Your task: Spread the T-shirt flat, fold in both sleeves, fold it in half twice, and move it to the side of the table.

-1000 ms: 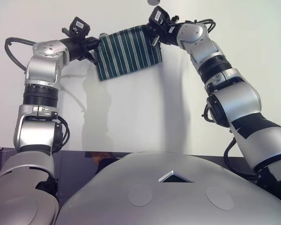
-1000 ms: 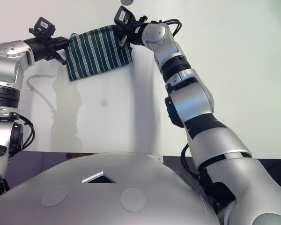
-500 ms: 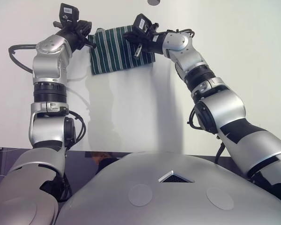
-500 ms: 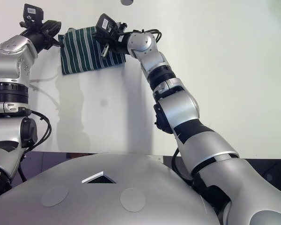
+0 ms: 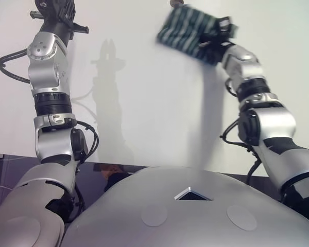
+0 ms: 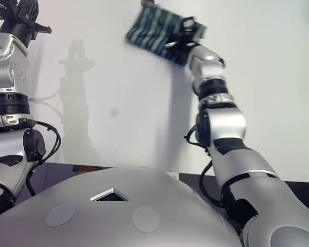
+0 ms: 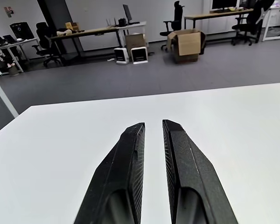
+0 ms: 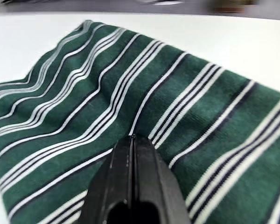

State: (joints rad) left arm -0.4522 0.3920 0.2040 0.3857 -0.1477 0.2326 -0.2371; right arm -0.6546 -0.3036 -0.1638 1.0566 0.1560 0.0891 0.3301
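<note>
The white table [image 5: 144, 113] spreads wide under both arms. Past its far edge in the left wrist view lies a grey floor [image 7: 107, 79] with long desks [image 7: 98, 31], office chairs and an open cardboard box [image 7: 189, 43]. On the far part of the table, toward the robot's right side, is the T-shirt [image 5: 185, 32], folded down to a compact oblong of dark green cloth with thin white stripes, sitting at a slant to the table's edges. The eye views blur it, so I cannot tell whether all of it rests on the surface. In the right wrist view the cloth looks rippled, with bare table showing just past its far edge. The right arm stretches out to it, and the right gripper [image 8: 132, 137] meets it at the edge nearer the robot's right. Its two black fingers are pressed tight together with no gap, their tips set into the striped fabric and pinching it. The left arm is raised over the far left part of the table, well apart from the shirt. The left gripper [image 7: 153, 125] hangs above bare white surface with its fingers [image 7: 130, 149] parted by only a narrow slit and nothing between them.
</note>
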